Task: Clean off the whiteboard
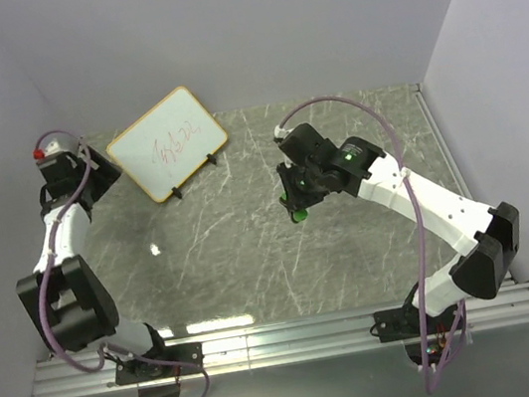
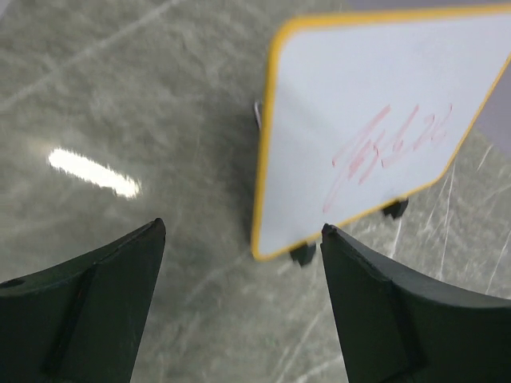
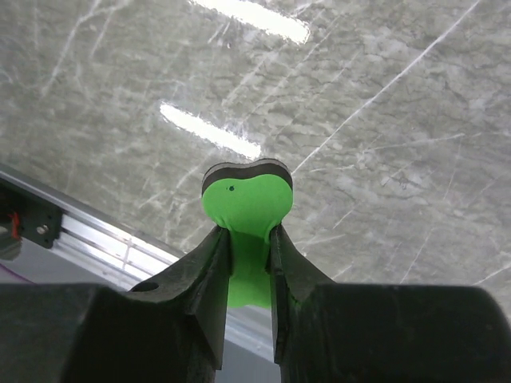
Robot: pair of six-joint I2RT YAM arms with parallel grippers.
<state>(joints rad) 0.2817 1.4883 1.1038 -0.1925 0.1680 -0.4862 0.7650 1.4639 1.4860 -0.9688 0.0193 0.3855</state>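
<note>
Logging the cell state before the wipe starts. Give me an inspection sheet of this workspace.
Surface: grey-green marbled table, glare streaks, no spills seen.
Job's things: whiteboard propped on black feet at the far left, red scribbles not yet erased; green eraser lifted off the table.
Clutter: nothing seen.
Grippers: left gripper open, fingers empty, close to the whiteboard's near edge but not touching it; right gripper shut on the green eraser, over the table's middle right.
Cables: purple cable looping along the left arm, another arching over the right arm; neither snagged.
Surroundings: plain pale walls on three sides; metal rail at the near edge.
</note>
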